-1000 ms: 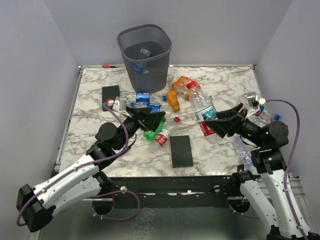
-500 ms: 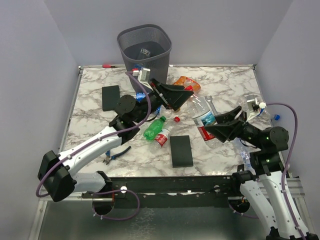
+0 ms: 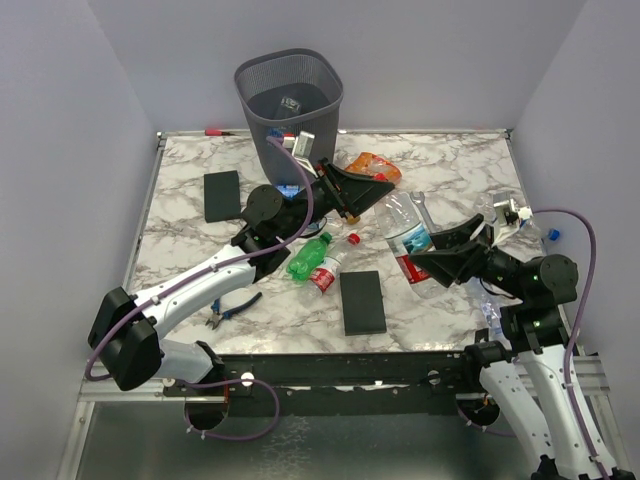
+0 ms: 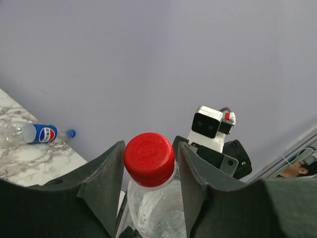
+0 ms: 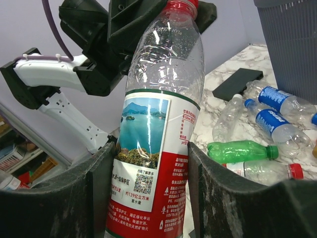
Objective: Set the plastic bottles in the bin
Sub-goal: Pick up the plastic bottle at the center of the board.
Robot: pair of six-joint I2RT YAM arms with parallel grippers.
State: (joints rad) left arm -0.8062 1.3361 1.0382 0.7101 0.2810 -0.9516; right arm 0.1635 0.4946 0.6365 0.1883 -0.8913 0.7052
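Note:
A clear bottle (image 3: pixel 405 225) with a red cap and a red-and-blue label hangs above the table, tilted, cap toward the bin (image 3: pixel 290 100). My right gripper (image 3: pixel 425 262) is shut on its labelled body (image 5: pixel 158 124). My left gripper (image 3: pixel 375 190) has reached across, and its fingers press both sides of the red cap (image 4: pixel 149 158). A green bottle (image 3: pixel 308 255) and a red-capped clear one (image 3: pixel 325 275) lie mid-table. Orange bottles (image 3: pixel 370 163) lie behind my left gripper. Blue-labelled bottles (image 5: pixel 277 99) lie near the bin's foot.
Two flat black slabs lie on the marble, one at the left (image 3: pixel 222 193) and one near the front (image 3: pixel 362 302). Blue-handled pliers (image 3: pixel 232 308) sit by the left arm. More clear bottles lie at the right edge (image 3: pixel 490 310). A Pepsi bottle (image 4: pixel 42 134) lies far right.
My left arm swung from beside the green bottle up and right to the held bottle's cap, and its jaws narrowed from wide open onto the cap. The right gripper kept its hold.

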